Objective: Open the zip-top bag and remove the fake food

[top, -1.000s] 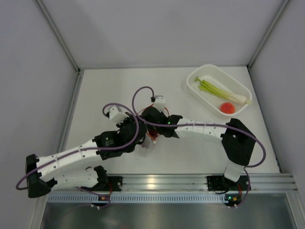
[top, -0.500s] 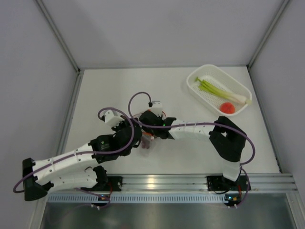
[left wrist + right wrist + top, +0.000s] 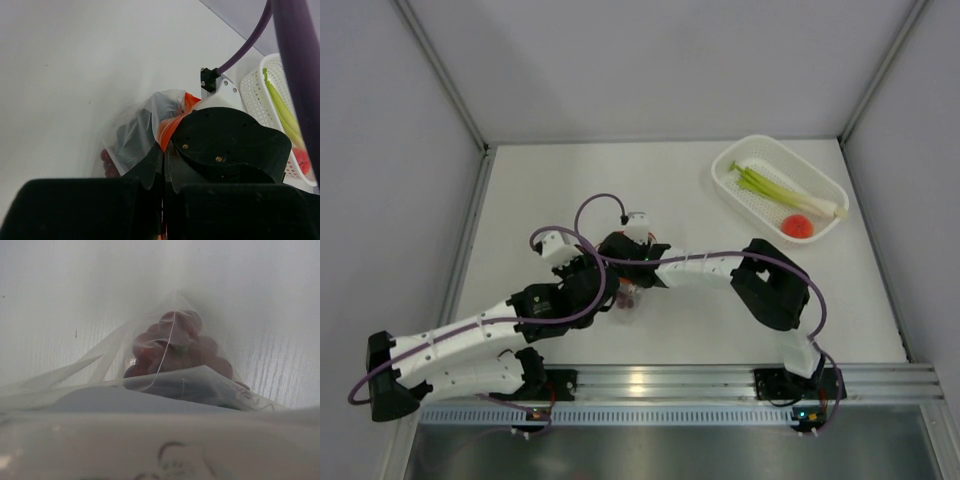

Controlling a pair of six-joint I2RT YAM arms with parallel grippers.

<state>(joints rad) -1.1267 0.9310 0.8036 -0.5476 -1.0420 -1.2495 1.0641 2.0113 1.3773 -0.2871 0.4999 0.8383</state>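
Observation:
The zip-top bag (image 3: pixel 632 291) lies at the table's middle, between both grippers. In the left wrist view the clear bag (image 3: pixel 132 127) is crinkled, and my left gripper (image 3: pixel 167 150) is shut on its orange-red zipper strip (image 3: pixel 172 125). The dark grape bunch (image 3: pixel 172 347) sits inside the bag; a few grapes show in the left wrist view (image 3: pixel 106 162). My right gripper (image 3: pixel 623 268) presses against the bag's lower end; plastic covers its camera and hides its fingers. The green stalk (image 3: pixel 785 192) and the orange fruit (image 3: pixel 798 226) lie in the basket.
The white perforated basket (image 3: pixel 745 152) stands at the back right, and also shows in the left wrist view (image 3: pixel 250 92). The right arm's elbow (image 3: pixel 770 285) juts over the table's right half. Metal frame rails run along the table's sides and front.
The right arm has swung left, its elbow moving in from the right. The left gripper has shifted slightly left. The left gripper stays shut on the zipper strip.

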